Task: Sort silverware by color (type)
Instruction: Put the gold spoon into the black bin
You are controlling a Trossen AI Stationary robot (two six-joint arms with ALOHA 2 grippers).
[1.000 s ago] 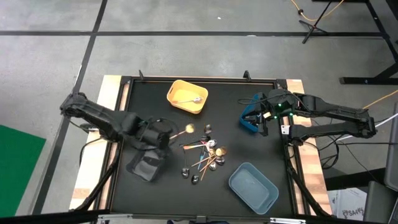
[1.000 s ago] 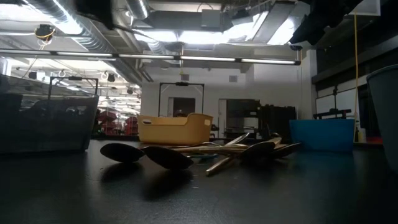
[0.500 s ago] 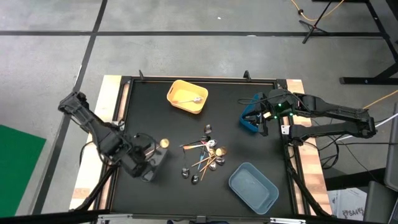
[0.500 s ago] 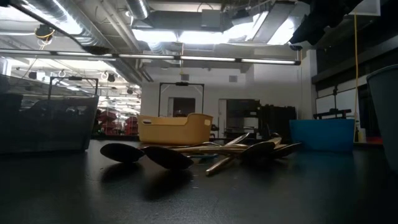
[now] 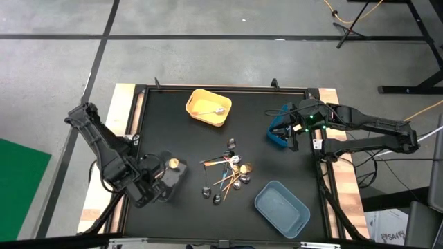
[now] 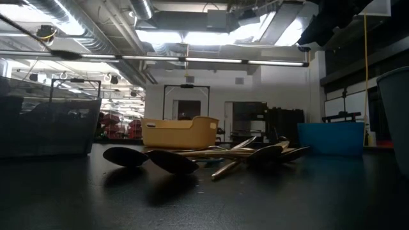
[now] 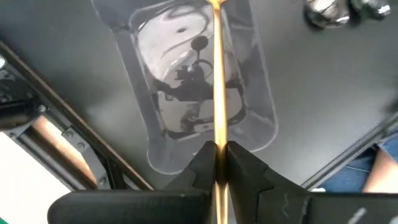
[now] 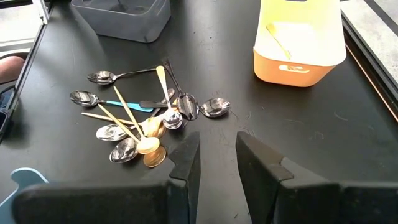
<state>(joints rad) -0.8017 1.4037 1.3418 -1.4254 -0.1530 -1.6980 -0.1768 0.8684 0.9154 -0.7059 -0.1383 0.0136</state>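
- Left gripper (image 7: pixel 216 163) clamped on a gold spoon (image 7: pixel 216 74) — held above the clear bin (image 7: pixel 202 93) at the table's left front.
- Right gripper (image 8: pixel 214 158) open, parked over the blue bin (image 5: pixel 279 130).
- Remaining silverware (image 5: pixel 227 169) piled mid-table; one spoon (image 5: pixel 211 111) in the yellow bin (image 5: pixel 197 98).

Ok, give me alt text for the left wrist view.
The left pincer is shut on a gold spoon, holding it by the handle above a clear bin on the black table. Shiny silver spoons lie at one corner of the picture.
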